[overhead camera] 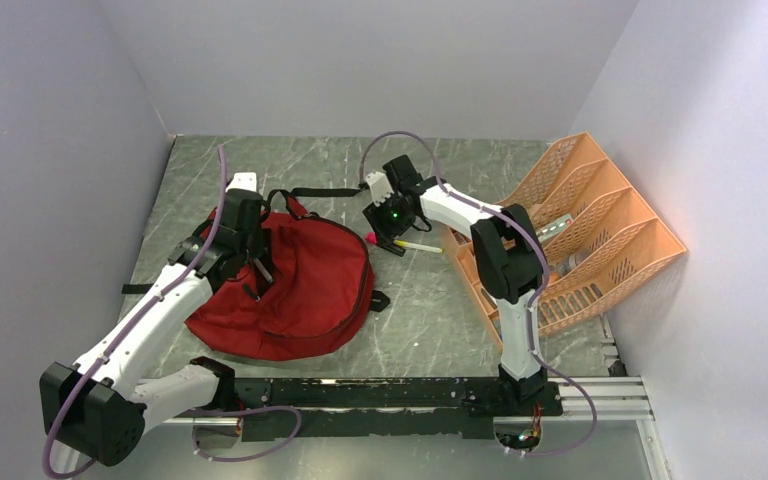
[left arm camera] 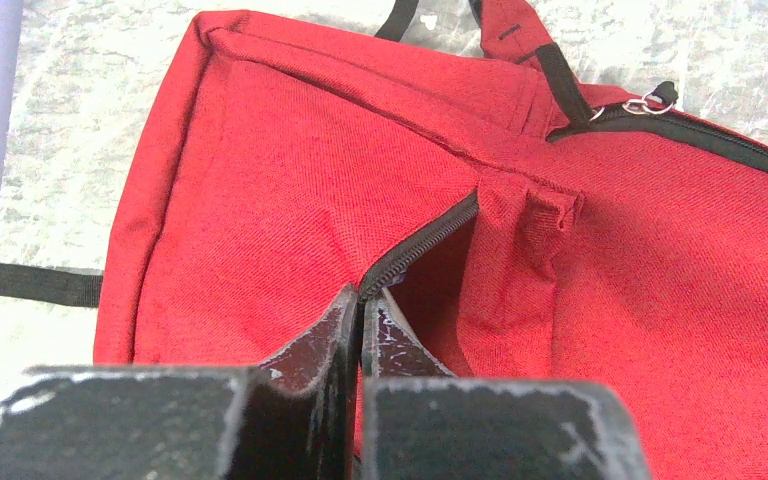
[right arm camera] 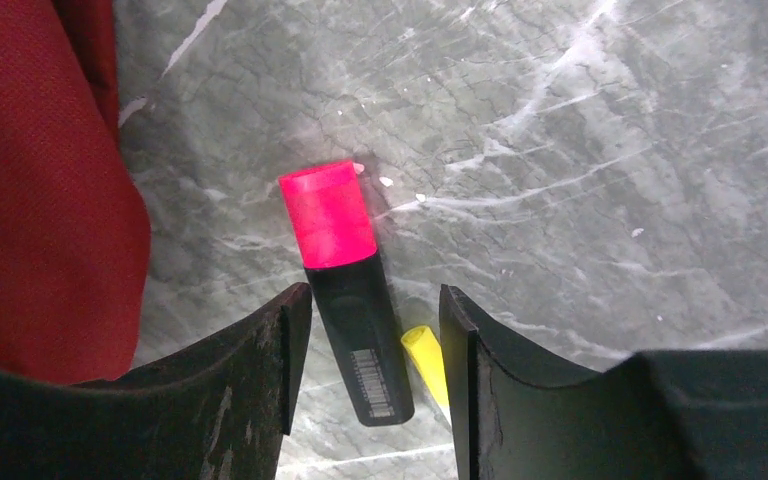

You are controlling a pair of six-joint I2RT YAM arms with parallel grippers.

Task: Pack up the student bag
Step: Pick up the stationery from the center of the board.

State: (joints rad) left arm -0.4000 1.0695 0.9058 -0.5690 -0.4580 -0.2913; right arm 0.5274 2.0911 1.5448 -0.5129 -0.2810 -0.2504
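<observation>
The left tool point(left arm camera: 362, 305) is pinched together on the zipper edge of the student bag point(overhead camera: 290, 290), which lies on the counter point(overhead camera: 430, 320). Just right of the bag, the right tool point(right arm camera: 370, 335) stands apart astride a pink-capped highlighter point(right arm camera: 330, 215), touching a yellow-tipped pen point(right arm camera: 422, 352). The highlighter's barcode label is unreadable. Further right of the bag stands an orange organiser point(overhead camera: 600, 240).

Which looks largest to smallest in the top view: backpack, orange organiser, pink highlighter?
1 and 2. Backpack and organiser: they look alike in spread, and the right arm hides part of the organiser, so unranked.
3. Highlighter: smallest by far; its pink cap and black body show.
</observation>
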